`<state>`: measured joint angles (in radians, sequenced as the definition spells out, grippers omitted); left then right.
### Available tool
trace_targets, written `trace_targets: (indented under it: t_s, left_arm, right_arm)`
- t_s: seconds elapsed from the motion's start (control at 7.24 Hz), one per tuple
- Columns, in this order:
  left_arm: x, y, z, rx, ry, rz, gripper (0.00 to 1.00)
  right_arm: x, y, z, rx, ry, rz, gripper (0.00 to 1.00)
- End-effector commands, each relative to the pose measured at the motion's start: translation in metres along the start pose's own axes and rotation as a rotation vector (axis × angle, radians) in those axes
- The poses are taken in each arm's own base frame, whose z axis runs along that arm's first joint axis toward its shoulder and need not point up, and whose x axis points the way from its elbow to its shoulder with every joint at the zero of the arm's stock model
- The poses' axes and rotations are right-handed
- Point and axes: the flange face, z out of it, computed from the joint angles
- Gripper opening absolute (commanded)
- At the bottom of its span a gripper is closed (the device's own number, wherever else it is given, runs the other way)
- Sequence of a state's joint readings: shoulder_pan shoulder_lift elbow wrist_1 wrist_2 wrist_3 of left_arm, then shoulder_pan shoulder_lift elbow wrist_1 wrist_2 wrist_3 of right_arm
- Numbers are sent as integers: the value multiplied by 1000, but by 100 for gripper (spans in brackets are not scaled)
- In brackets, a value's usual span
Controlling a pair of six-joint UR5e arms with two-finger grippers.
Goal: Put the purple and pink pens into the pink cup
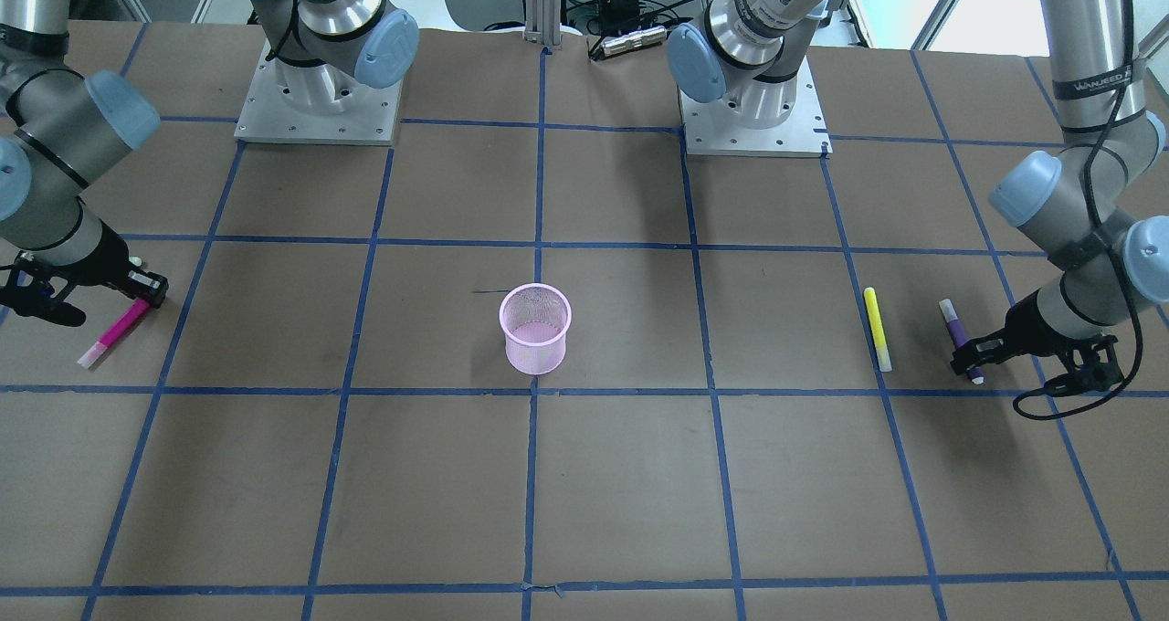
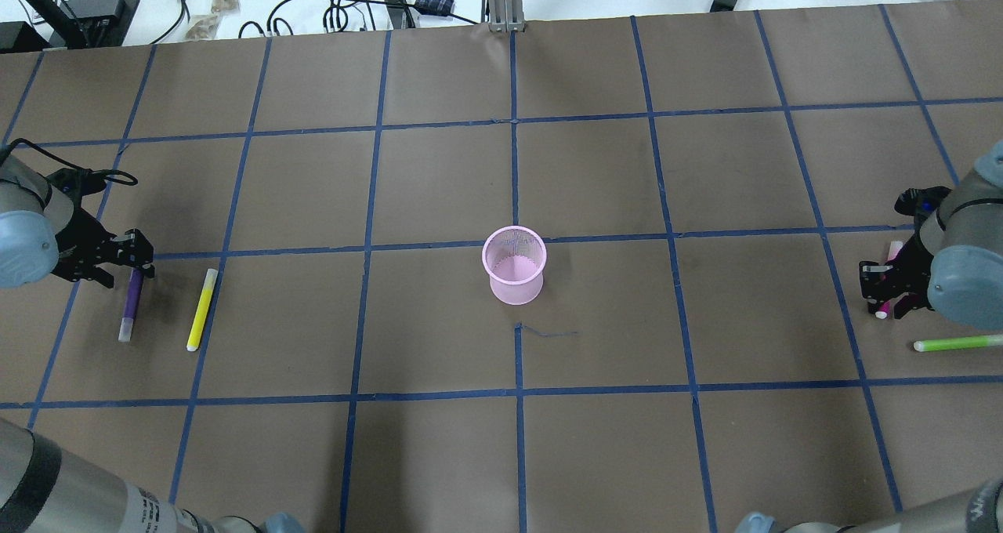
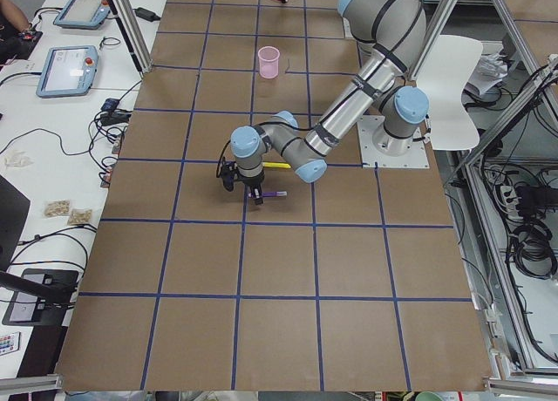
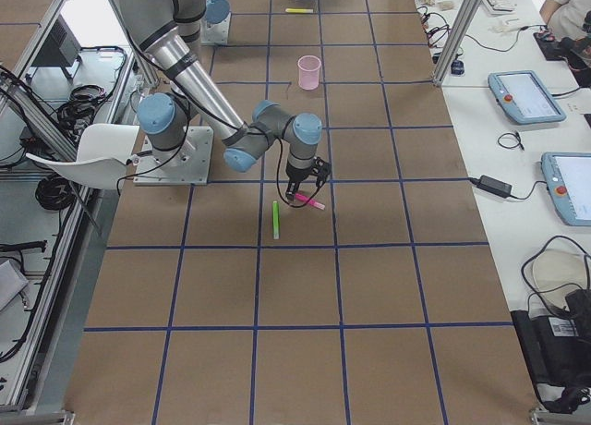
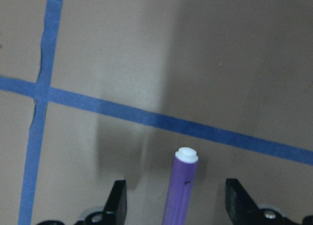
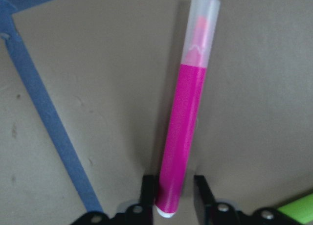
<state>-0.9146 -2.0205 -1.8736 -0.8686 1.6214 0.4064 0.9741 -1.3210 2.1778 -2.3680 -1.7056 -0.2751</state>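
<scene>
Grasping judged under way: pink pen [image 6: 188,132], overhead right edge, lies near its end between closing fingers of right gripper [image 6: 173,186], not yet pinched. Astride purple pen [image 5: 182,191], overhead left edge, fingers of left gripper [image 5: 178,198] are spread; centred closure is advised before carrying to pink cup [image 2: 514,265], frame centre.

Table [image 2: 705,455] viewed from behind robot, steeply downward, in overhead view; viewed from opposite side in front-facing view, arm bases [image 1: 317,100] shown at top. Cup [image 1: 535,329] shared at centre by both. Side views set high at table ends, directed lengthwise. Wrist views held very close above purple pen [image 5: 182,191] and pink pen [image 6: 183,137].
</scene>
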Motion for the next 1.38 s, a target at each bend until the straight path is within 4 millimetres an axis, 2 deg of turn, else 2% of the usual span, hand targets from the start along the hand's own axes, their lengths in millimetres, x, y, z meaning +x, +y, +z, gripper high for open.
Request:
trace_targets:
  t_s: [0.0, 0.14, 0.28, 0.41, 0.55, 0.69, 0.97, 1.24]
  left_arm:
    - [0, 0, 4, -7, 3, 2, 55]
    - [1, -1, 5, -9, 4, 5, 37]
    - [0, -1, 4, -8, 2, 8, 4]
    - [0, -1, 4, -10, -3, 6, 0]
    - [-2, -2, 1, -4, -8, 3, 0]
    - [-2, -1, -3, 1, -12, 1, 0]
    - [-1, 1, -16, 13, -24, -4, 0]
    - [1, 3, -39, 36, -36, -5, 0]
  right_arm:
    - [3, 1, -5, -3, 26, 0, 0]
    - [8, 1, -15, -5, 68, 10, 0]
    - [7, 3, -40, -23, 69, 1, 0]
    - [-8, 16, -89, -91, 37, 22, 0]
    - [-55, 17, -127, -122, 34, 67, 0]
    - [-114, 25, -156, -147, 7, 39, 0]
    - [-233, 47, -213, -235, -216, 134, 0]
    - [-335, 63, -228, -385, -378, 277, 0]
